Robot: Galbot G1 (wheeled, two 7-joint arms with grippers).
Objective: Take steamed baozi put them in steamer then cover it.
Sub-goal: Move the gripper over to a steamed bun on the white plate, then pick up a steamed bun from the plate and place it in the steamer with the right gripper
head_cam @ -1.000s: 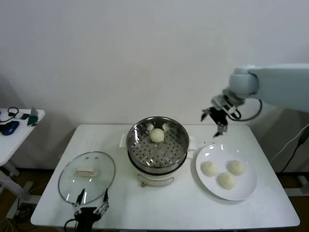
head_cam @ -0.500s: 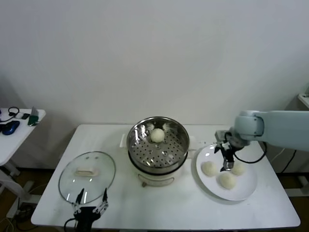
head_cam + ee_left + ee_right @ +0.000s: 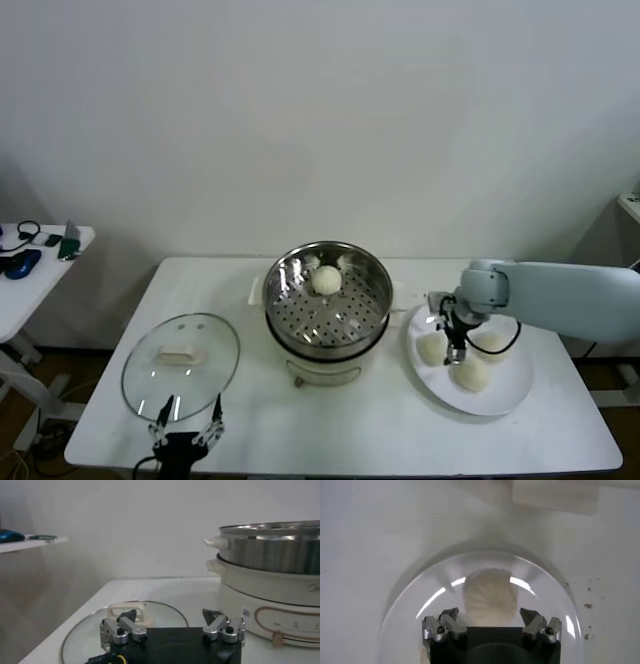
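One cream-white baozi point(image 3: 325, 280) lies on the perforated floor of the steel steamer point(image 3: 290, 305), which sits on a white pot base at the table's middle. Three baozi rest on a white plate point(image 3: 500, 395) to its right: the left one point(image 3: 431, 349), a front one point(image 3: 471, 373) and a back one point(image 3: 491, 342). My right gripper point(image 3: 452, 345) is open, low over the plate, straddling the left baozi point(image 3: 489, 596). My left gripper point(image 3: 185, 432) is open and empty at the table's front left edge, beside the glass lid point(image 3: 180, 360).
The glass lid with a cream handle point(image 3: 125, 611) lies flat left of the steamer point(image 3: 270, 547). A small side table point(image 3: 30, 262) with dark items stands at far left. The white wall lies behind the table.
My right gripper has come down from above the table's back right to the plate and moved left to the left baozi. The left arm has not moved.
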